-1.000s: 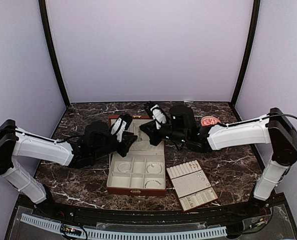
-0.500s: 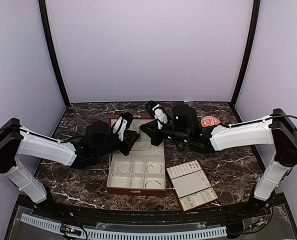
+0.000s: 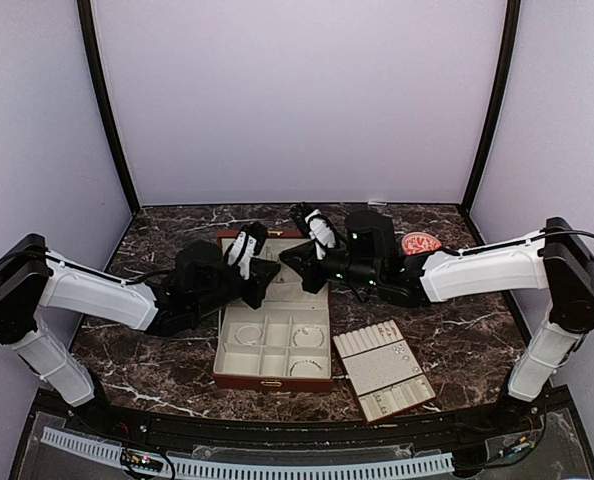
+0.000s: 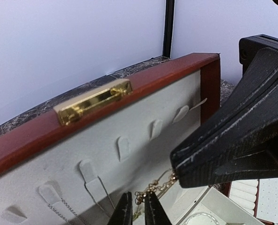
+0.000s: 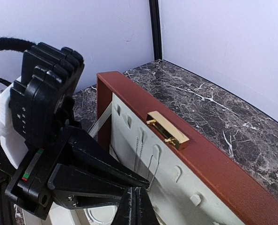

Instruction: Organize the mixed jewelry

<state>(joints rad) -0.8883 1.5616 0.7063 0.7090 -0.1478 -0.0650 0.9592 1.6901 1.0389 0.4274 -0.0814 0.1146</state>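
A fine gold chain [image 4: 160, 187] stretches in front of the cream-lined lid [image 4: 129, 126] of the red-brown box [image 3: 273, 378]. My right gripper [image 5: 138, 206] is shut on one end of it; its black fingers [image 4: 232, 140] fill the right of the left wrist view. My left gripper [image 4: 139, 206] has its jaws drawn narrow around the chain's other end. Thin silver chains [image 5: 139, 145] hang from the lid's hooks. Round bangles [image 3: 245, 335] lie in the box's compartments. Both grippers meet over the lid [image 3: 277, 262] in the top view.
A gold clasp [image 4: 93, 101] sticks out from the lid's top edge. The cream-padded slotted tray [image 3: 382, 372] lies to the right of the box. A red dish lies behind the right arm. Purple walls close the table on three sides.
My left gripper has slid a little right toward the lid and its jaws have narrowed around the gold chain. The right gripper has barely moved.
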